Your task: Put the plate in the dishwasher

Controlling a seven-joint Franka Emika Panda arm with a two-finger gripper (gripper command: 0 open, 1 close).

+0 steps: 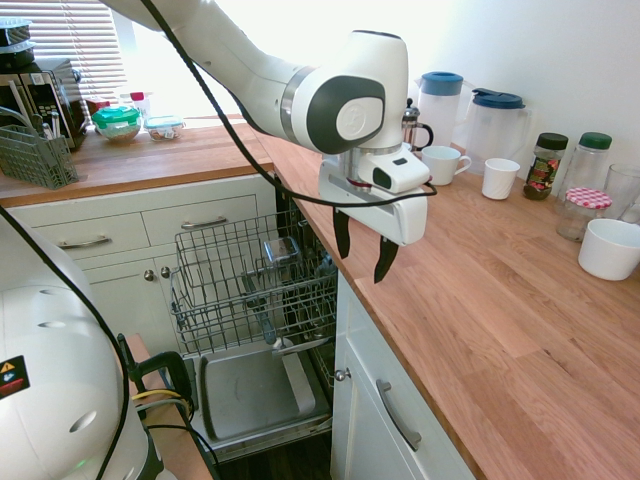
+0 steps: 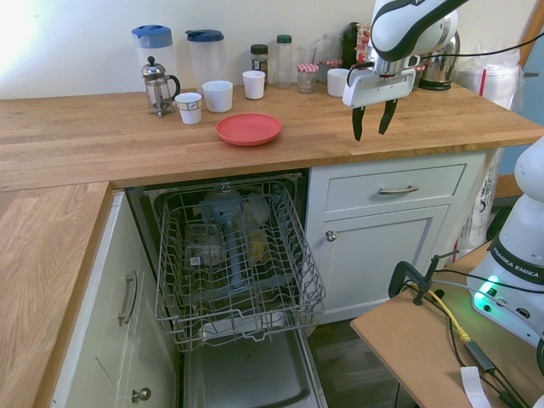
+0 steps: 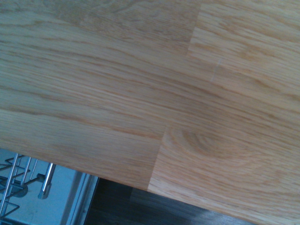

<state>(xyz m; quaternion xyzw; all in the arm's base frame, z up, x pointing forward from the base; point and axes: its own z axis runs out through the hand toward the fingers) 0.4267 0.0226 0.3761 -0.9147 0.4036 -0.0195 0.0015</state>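
The coral-red plate (image 2: 248, 129) lies flat on the wooden counter (image 2: 102, 127), just above the dishwasher and in front of the mugs. It is hidden in the first exterior view. The dishwasher (image 2: 234, 255) stands open with its grey wire rack (image 1: 250, 280) pulled out over the lowered door panel (image 1: 250, 390). My gripper (image 2: 371, 129) hangs open and empty a little above the counter, well to the right of the plate, fingers pointing down (image 1: 362, 258). The wrist view shows only bare counter wood (image 3: 150, 93) and a corner of the rack (image 3: 18, 183).
Behind the plate stand white mugs (image 2: 218, 95), a French press (image 2: 156, 85), two jugs (image 2: 206, 55), jars (image 2: 307, 76) and a white bowl (image 1: 609, 248). A kettle (image 2: 438, 68) stands at the right. A cutlery basket (image 1: 35, 155) sits on the far counter. White drawers (image 2: 395, 191) flank the dishwasher.
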